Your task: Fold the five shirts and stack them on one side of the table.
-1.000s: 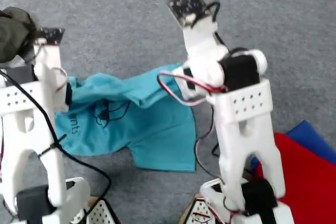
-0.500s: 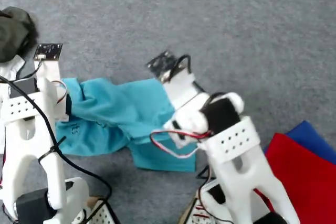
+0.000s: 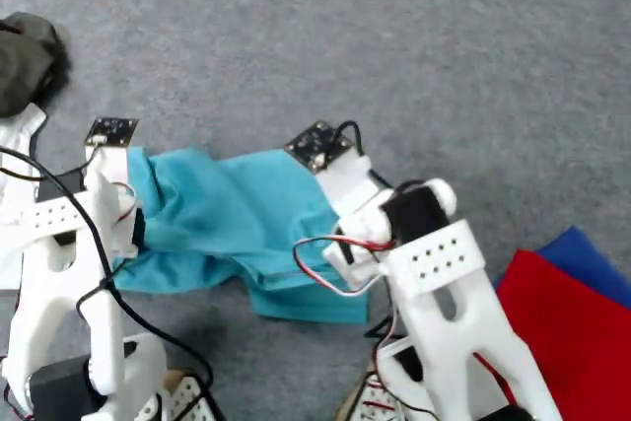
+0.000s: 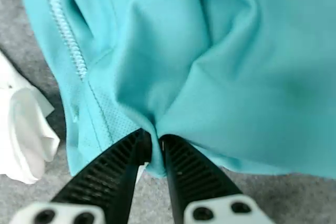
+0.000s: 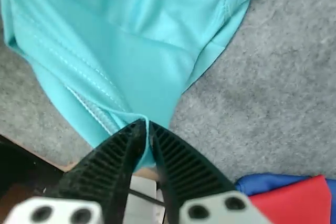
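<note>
Clamping shirt (image 3: pixel 229 212): left pincer (image 4: pixel 154 139), right pincer (image 5: pixel 147 125)

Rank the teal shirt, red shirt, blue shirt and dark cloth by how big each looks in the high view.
1. teal shirt, clearly the largest.
2. red shirt, though the frame edge and an arm cut it off.
3. dark cloth and blue shirt: these look alike and both are partly hidden, so they are left unranked.

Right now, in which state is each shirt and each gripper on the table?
teal shirt, bunched, partly folded over itself
left gripper, shut on the teal shirt's edge
right gripper, shut on the teal shirt's hem
red shirt, lying flat over the blue shirt
blue shirt, flat, mostly covered
dark green shirt, crumpled
white shirt, crumpled
</note>
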